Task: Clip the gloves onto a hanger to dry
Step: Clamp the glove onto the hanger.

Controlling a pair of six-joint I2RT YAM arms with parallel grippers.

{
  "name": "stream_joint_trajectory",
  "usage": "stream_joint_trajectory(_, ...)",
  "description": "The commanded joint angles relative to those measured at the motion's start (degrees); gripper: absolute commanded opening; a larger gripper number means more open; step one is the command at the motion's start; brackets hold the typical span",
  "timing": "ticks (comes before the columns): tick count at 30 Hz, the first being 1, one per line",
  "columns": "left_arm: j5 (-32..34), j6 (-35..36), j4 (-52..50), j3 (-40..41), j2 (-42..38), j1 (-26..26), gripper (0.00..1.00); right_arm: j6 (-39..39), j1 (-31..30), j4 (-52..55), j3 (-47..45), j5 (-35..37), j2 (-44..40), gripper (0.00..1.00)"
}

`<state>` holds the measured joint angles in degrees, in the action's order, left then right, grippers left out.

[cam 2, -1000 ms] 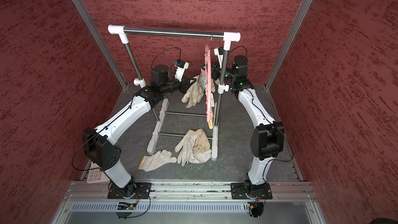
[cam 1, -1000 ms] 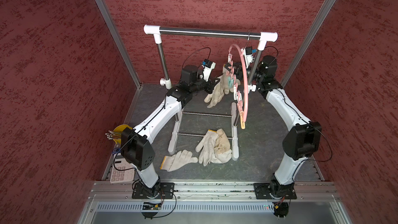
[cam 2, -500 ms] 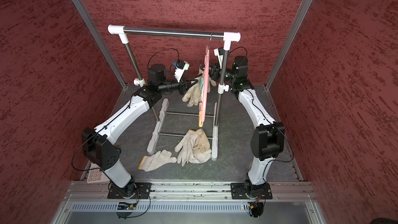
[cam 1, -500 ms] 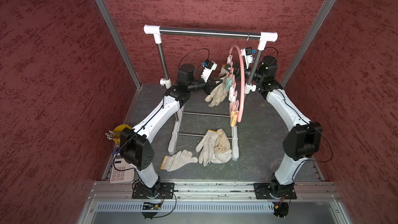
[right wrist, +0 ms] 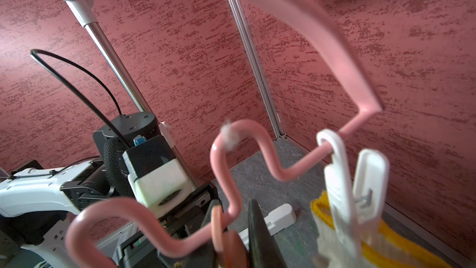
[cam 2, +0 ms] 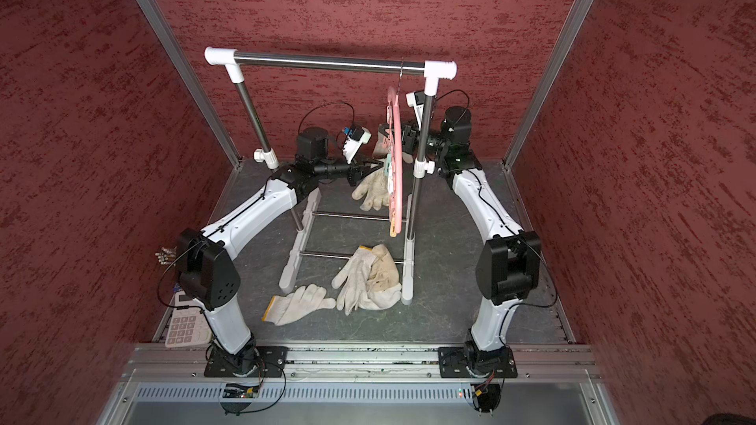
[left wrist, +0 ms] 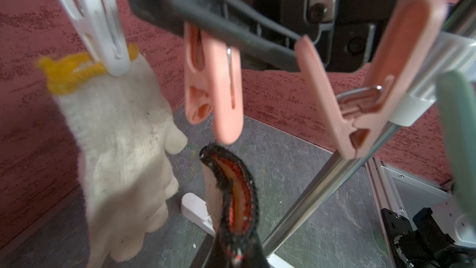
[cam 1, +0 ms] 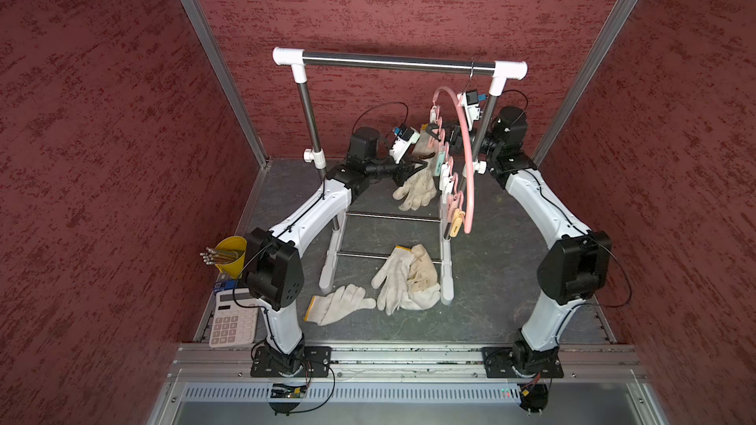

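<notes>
Flanking hanger (cam 1: 471, 190): rack post (cam 1: 489, 116), clips (cam 1: 454, 202).

The lower end of the hanger (cam 1: 471, 190) has swung back toward the right post of the rack (cam 1: 392, 62), and the glove (cam 1: 417, 192) beside it seemingly hangs lower.

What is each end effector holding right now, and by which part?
Left end effector pinches an off-white knitted glove by its dark-trimmed cuff. Right end effector squeezes a salmon-pink plastic clip by its upper handles.

Rack post (cam 1: 487, 124) and hanging clips (cam 1: 446, 181) crowd the right pincer (right wrist: 235, 235); floor (cam 1: 495, 263) right of that post lies bare.
</notes>
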<state>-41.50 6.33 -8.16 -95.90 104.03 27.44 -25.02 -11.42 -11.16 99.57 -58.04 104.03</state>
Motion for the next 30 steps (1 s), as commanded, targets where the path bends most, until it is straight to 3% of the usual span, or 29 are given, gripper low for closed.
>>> stream_joint_trajectory(1,-0.3,1.6,0.3,-2.5,0.2,0.2,0.0,-2.8,-1.3,-2.7,-0.2,-1.6,0.2,0.13)
stream_joint_trajectory(8,0.0,1.4,0.0,-7.0,2.2,0.2,0.0,-4.6,-1.3,-4.2,-1.3,-2.2,0.0,0.05)
stream_joint_trajectory(30,3.9,2.6,-1.3,-8.5,4.6,0.1,0.0,-8.3,-1.3,-7.0,-0.9,-3.9,0.0,0.01)
